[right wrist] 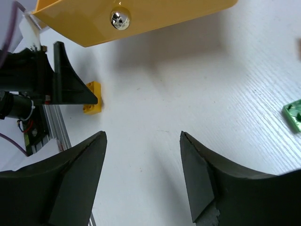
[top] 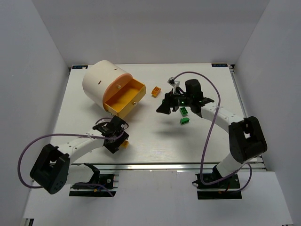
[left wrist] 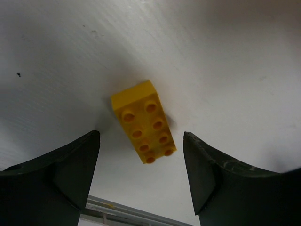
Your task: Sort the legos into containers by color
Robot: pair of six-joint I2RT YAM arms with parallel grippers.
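Left hand [left wrist: 141, 136] sits closest to the wrist cam. Its two dark fingers [left wrist: 70, 165] are spread apart, w/ a yellow brick [left wrist: 143, 121] lying on the white surface [left wrist: 225, 56] btwn them. The brick is studs-up and set at a slant. There is a gap on each side, so neither finger touches it and the hand grasps nothing.

In the top view the same brick [top: 124, 145] lies nr the front edge of the surface [top: 150, 136], right beside the left hand [top: 115, 136], which is angled down over it.

Right hand [right wrist: 143, 135] is also released: fingers wide, only bare surface btwn them. From above it [top: 173, 102] hangs over the far-right part of the surface. Two green bricks [top: 183, 111] [top: 184, 121] lie just beside it on the near side, one behind the other. One green brick [right wrist: 294, 115] shows at the right edge of the right wrist cam.

An orange brick [top: 155, 91] rests btwn the right hand and the drum [top: 101, 80]. The cream drum lies far-left on the surface. One yellow drawer [top: 124, 99] is pulled out toward the middle, its front w/ a small shiny knob [right wrist: 119, 19] facing the right hand. The yellow brick is well apart from the drawer, on the drawer's near side.

A small pale piece [top: 175, 82] lies beyond the right hand; colour can't be told.
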